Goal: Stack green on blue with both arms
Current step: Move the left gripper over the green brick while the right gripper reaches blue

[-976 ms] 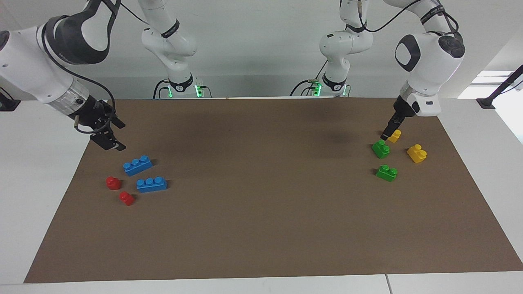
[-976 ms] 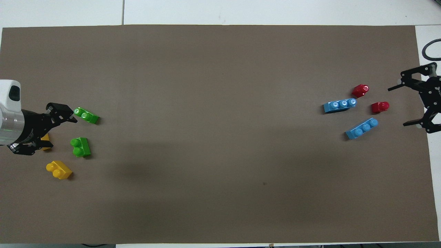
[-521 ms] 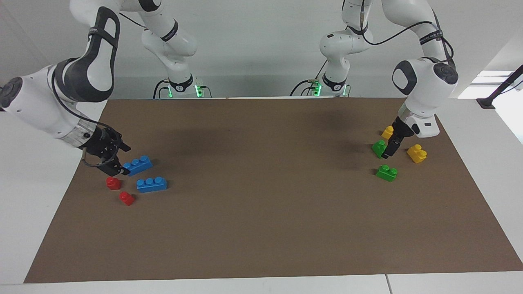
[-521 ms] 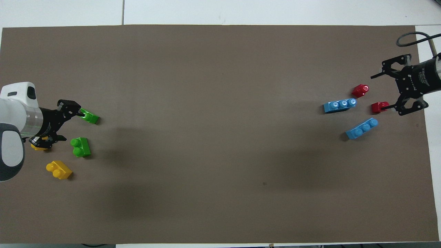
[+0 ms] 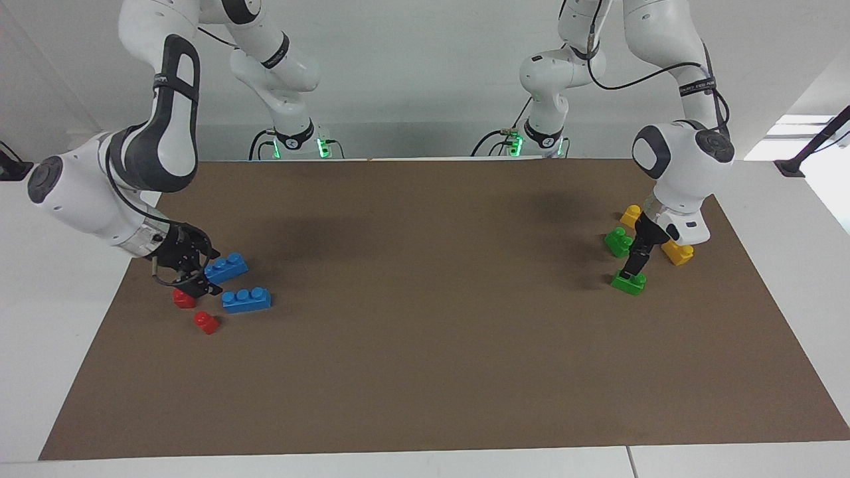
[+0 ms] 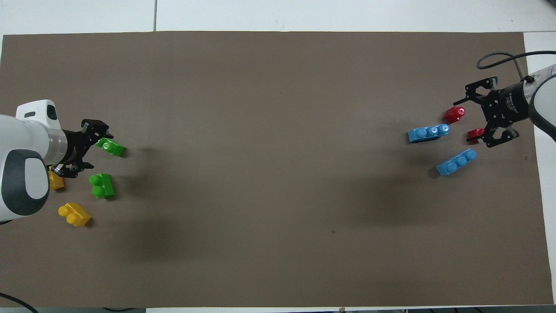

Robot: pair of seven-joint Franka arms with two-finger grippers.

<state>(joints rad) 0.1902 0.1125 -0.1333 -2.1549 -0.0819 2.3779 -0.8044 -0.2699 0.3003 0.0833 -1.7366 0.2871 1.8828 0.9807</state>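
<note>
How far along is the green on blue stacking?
Done: nothing stacked; no brick gripped. In hand: the open left gripper is low over the farther green brick; the open right gripper is low beside the blue bricks. Left: grasping, bringing together, stacking.

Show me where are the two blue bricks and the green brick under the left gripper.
Blue brick nearer the robots (image 5: 226, 267), facing view, on its middle stud.
Blue brick farther from the robots (image 5: 246, 299), facing view, on its front face.
Green brick (image 5: 627, 283), facing view, on its body.
</note>
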